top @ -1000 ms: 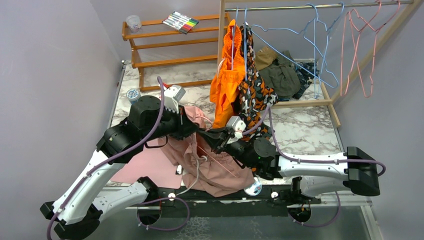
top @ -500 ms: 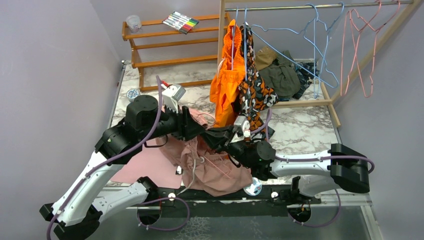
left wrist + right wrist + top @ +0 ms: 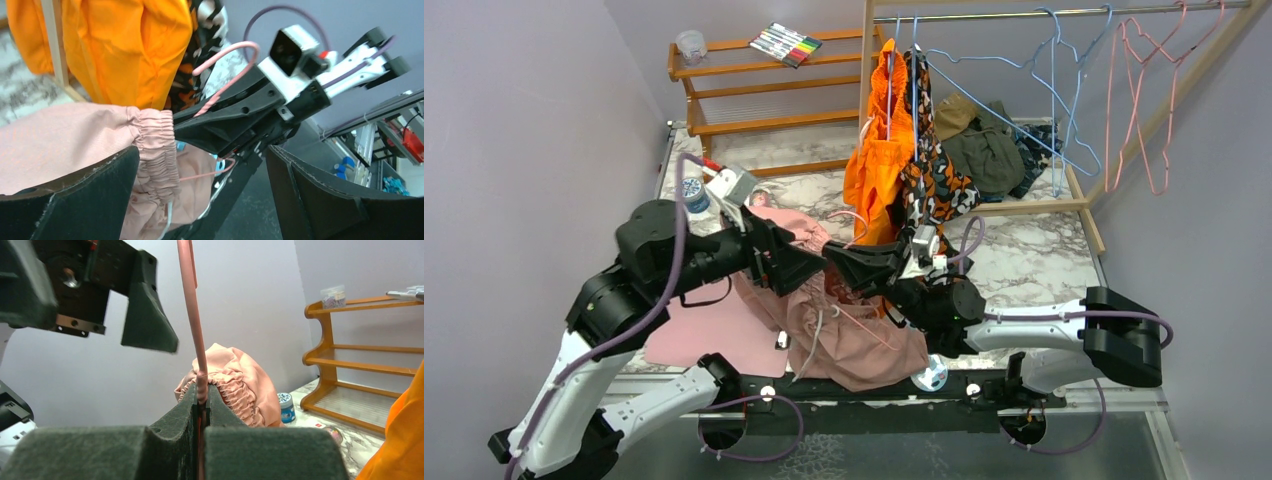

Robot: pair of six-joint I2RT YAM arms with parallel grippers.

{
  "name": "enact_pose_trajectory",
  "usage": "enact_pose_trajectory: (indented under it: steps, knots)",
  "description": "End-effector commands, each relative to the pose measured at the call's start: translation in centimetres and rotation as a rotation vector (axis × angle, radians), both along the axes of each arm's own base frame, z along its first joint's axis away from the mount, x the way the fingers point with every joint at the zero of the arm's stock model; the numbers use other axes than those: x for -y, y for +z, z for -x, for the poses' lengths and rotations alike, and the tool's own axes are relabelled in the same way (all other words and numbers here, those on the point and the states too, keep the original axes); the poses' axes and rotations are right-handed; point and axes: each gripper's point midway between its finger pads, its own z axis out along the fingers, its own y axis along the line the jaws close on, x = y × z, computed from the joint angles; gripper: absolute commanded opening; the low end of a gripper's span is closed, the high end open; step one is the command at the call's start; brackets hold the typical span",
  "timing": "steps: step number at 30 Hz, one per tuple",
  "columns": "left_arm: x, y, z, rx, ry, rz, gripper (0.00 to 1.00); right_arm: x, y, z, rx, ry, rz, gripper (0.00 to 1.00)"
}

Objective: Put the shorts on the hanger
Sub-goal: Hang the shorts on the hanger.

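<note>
The dusty-pink shorts (image 3: 854,340) hang in a bunch between the two arms and trail onto the table's front. My right gripper (image 3: 849,266) is shut on the thin pink hanger (image 3: 870,329), and its wire (image 3: 192,315) rises straight out of the closed pads (image 3: 200,392). The gathered waistband (image 3: 235,382) sits just behind those pads. My left gripper (image 3: 809,264) stands wide open facing the right one. In the left wrist view its jaws (image 3: 202,155) hold nothing. The waistband (image 3: 155,145) lies beside the left finger (image 3: 75,195), and the hanger's hook (image 3: 235,52) curves above the right gripper.
An orange garment (image 3: 874,160) and a camouflage garment (image 3: 936,190) hang on the rail just behind the grippers. Light-blue hangers (image 3: 1049,90) and pink hangers (image 3: 1146,100) hang further right. A wooden shelf (image 3: 754,95), a blue jar (image 3: 691,190) and an olive clothes pile (image 3: 984,150) stand behind.
My left gripper has opened, let go of the shorts' waistband and risen. The right gripper has stayed shut on the hanger and lifted slightly.
</note>
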Motion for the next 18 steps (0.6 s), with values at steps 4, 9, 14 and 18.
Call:
enact_pose_trajectory:
  steps: [4,9,14,18]
  knots:
    - [-2.3,6.8,2.2,0.225,-0.008,0.107,0.99,2.0,5.1,1.2,0.041,0.074,-0.213,0.01]
    - [-5.2,10.6,3.0,0.417,0.074,0.165,0.99,3.5,7.1,1.7,0.069,0.116,-0.29,0.01]
    - [-8.3,15.0,4.6,0.656,0.141,0.229,0.99,6.5,10.7,2.7,0.137,0.15,-0.37,0.01]
    - [-10.1,18.3,5.7,0.808,0.186,0.28,0.99,8.9,13.4,3.8,0.195,0.161,-0.432,0.01]
